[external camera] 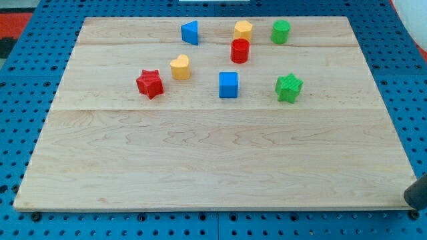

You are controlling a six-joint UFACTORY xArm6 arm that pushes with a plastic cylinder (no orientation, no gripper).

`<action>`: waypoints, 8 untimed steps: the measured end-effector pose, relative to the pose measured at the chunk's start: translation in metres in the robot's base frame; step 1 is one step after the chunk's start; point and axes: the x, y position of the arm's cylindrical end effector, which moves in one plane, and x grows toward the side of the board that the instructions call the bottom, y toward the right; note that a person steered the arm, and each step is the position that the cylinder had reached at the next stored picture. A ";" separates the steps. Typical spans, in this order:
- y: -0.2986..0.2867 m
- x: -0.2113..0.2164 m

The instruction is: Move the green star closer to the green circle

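The green star [289, 87] lies on the wooden board [213, 160], right of centre in its upper half. The green circle [281, 31] stands near the board's top edge, almost straight above the star, with a clear gap between them. A dark rod end shows at the view's bottom right edge. My tip [414, 199] is there, just off the board's right corner, far below and to the right of the green star and touching no block.
A yellow hexagon [243, 30] sits left of the green circle, with a red cylinder [239, 51] just below it. A blue cube [228, 85] lies left of the green star. A blue triangle [190, 33], yellow heart [179, 67] and red star [150, 84] lie further left.
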 end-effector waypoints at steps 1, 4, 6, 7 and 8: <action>0.000 0.000; -0.002 -0.009; -0.015 -0.049; -0.097 -0.086; -0.158 -0.137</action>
